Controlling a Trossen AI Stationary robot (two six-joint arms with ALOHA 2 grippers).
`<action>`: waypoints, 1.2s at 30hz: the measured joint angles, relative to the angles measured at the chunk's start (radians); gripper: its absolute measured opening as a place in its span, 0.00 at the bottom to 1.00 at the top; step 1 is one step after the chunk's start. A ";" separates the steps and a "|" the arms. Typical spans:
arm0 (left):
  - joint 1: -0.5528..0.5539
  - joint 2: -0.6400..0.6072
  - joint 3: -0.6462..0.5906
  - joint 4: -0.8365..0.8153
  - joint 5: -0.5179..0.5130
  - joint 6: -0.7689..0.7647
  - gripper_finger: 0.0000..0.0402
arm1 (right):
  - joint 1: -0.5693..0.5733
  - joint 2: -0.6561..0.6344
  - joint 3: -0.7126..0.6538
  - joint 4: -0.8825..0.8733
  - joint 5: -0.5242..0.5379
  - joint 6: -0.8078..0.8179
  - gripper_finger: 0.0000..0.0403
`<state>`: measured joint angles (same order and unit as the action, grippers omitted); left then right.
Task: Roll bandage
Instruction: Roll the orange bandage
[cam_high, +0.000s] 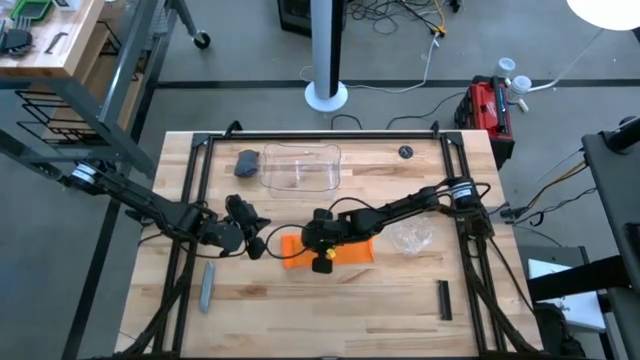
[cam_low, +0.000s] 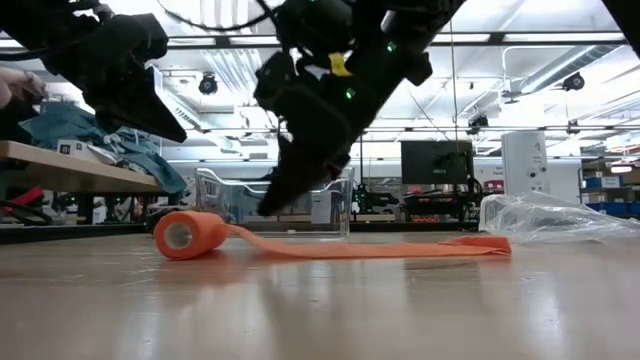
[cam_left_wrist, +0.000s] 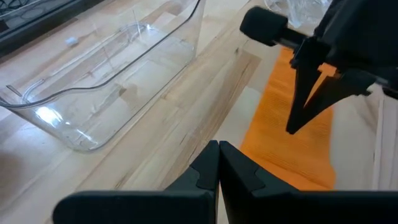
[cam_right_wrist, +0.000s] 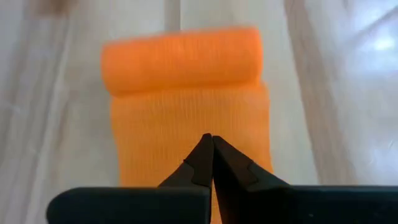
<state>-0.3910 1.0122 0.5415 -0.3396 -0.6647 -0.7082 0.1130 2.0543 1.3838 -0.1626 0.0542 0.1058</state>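
Note:
The orange bandage (cam_high: 350, 250) lies on the table's middle. Its left end is wound into a small roll (cam_low: 185, 235), and the rest lies flat as a strip (cam_low: 400, 247) toward the right. My right gripper (cam_low: 270, 208) is shut, slants down, and hangs a little above the flat strip just behind the roll (cam_right_wrist: 180, 59). In the low view a gap shows under its tip. My left gripper (cam_high: 260, 245) is shut and empty. It is raised above the table just left of the roll, and the bandage shows in its wrist view (cam_left_wrist: 280, 143).
A clear plastic bin (cam_high: 300, 167) stands at the far middle, with a grey lump (cam_high: 246, 162) beside it. A clear plastic wrapper (cam_high: 410, 238) lies by the strip's right end. A grey stick (cam_high: 207, 287) lies near left and a black bar (cam_high: 444, 300) near right.

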 joint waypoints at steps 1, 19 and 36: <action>0.000 0.000 0.000 0.000 0.000 0.000 0.00 | 0.000 -0.003 0.000 0.015 0.001 -0.006 0.00; -0.002 -0.035 0.087 -0.007 -0.040 0.115 0.00 | -0.003 0.048 0.002 0.311 -0.005 -0.038 0.00; -0.002 -0.033 0.149 -0.039 -0.060 0.173 0.00 | -0.009 0.156 0.074 0.307 -0.009 -0.001 0.00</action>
<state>-0.3931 0.9791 0.6907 -0.3789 -0.7242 -0.5355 0.1040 2.2105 1.4576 0.1448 0.0451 0.1048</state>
